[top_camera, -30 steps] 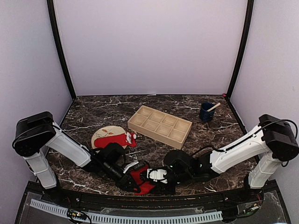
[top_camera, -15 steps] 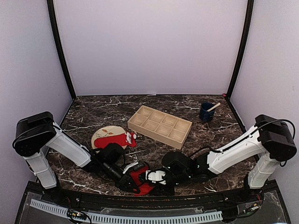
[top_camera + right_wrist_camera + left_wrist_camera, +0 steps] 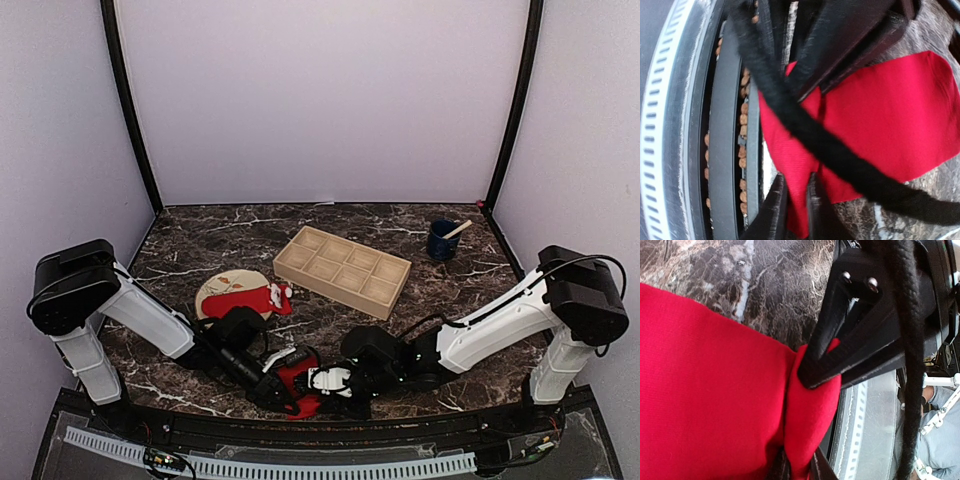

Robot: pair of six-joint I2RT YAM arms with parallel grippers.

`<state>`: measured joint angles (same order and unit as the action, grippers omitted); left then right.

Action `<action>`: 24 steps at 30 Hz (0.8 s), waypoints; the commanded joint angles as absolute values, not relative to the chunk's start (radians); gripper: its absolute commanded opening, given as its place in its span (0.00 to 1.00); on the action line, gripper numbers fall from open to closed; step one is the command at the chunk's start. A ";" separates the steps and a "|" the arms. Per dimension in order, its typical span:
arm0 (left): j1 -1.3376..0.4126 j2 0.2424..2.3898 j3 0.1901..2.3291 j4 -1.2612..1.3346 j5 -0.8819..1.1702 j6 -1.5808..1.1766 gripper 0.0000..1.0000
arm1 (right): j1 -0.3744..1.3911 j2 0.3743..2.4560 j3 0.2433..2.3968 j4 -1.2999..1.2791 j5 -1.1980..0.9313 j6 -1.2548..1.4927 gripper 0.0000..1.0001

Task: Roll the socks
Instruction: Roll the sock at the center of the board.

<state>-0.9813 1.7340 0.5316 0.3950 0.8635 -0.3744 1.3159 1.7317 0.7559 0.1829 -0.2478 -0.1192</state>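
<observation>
A: Your left gripper [image 3: 800,466] is clenched on a fold of the red sock [image 3: 705,390]. In its wrist view the cloth bunches up between the two fingers.

B: Agreed, and your right gripper [image 3: 796,212] is pinched onto the same sock from the other side. You have a narrow strip of red squeezed between its fingers.

A: Where does that put the sock for you?

B: At the near edge of the table [image 3: 200,240], between your two arms. Most of it lies flat on the marble, with the gripped edge gathered into a fold. Your two grippers sit just beside each other on that edge.

A: You also have the second sock [image 3: 255,297], red with white markings, lying across the right side of the round plate [image 3: 210,300], left of the wooden tray [image 3: 345,270].

B: Yes, well apart from your grippers. The blue cup [image 3: 441,242] stands at the far right with a stick in it.
</observation>
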 commanded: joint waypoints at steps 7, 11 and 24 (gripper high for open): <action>-0.967 1.697 0.495 0.376 0.803 -0.389 0.28 | 1.317 1.745 0.785 0.156 -0.262 -0.121 0.00; -0.963 1.647 0.485 0.354 0.750 -0.391 0.35 | 1.303 1.755 0.795 0.142 -0.285 -0.102 0.00; -0.954 1.469 0.450 0.291 0.530 -0.385 0.40 | 1.234 1.774 0.821 0.102 -0.412 -0.016 0.00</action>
<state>-0.9592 1.5227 0.4721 0.3290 0.6090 -0.3962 1.2602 1.7519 0.7940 0.1226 -0.3454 -0.0620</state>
